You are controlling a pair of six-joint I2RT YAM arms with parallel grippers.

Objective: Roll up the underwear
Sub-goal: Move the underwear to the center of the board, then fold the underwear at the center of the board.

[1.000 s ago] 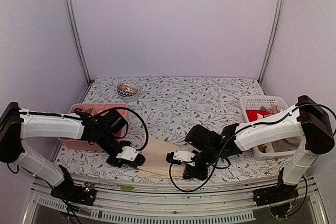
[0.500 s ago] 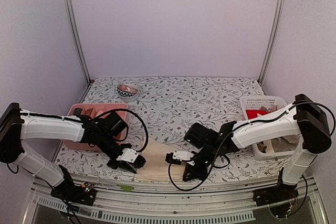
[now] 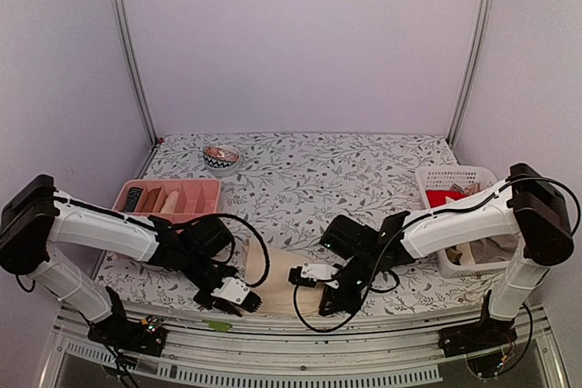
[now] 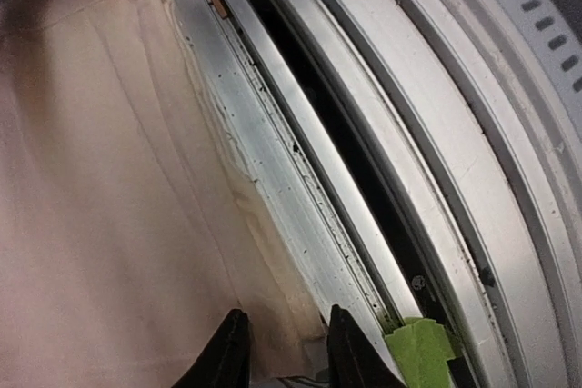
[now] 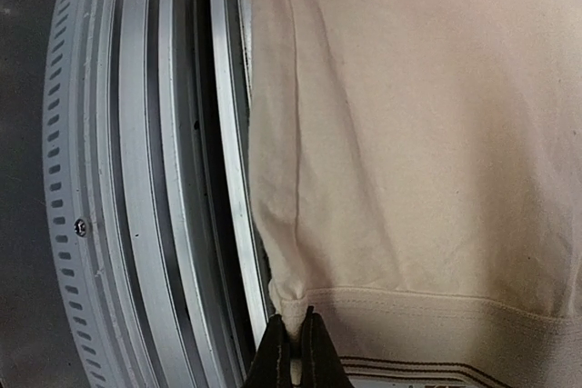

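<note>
Cream cloth, the underwear (image 3: 277,277), lies spread flat at the near edge of the tabletop (image 3: 300,179), about midway along it, its near hem lying against the aluminium frame rail (image 4: 364,179). The right end effector (image 5: 294,352) is pinched closed on one near corner of the garment. The left end effector (image 4: 284,356) stands at a narrow gap with the other near corner lying between its fingers, apparently not clamped. Judgement: a tidy roll needs both near corners gripped evenly, so the left should close on its corner before either arm lifts. Both should then carry the hem toward the far edge level and together, lest the roll skew. The overhead view fixes the garment's place between the arms but hides both grips. The wrist views settle the grips, and the right one alone shows a dark striped band (image 5: 409,368) at the hem.
</note>
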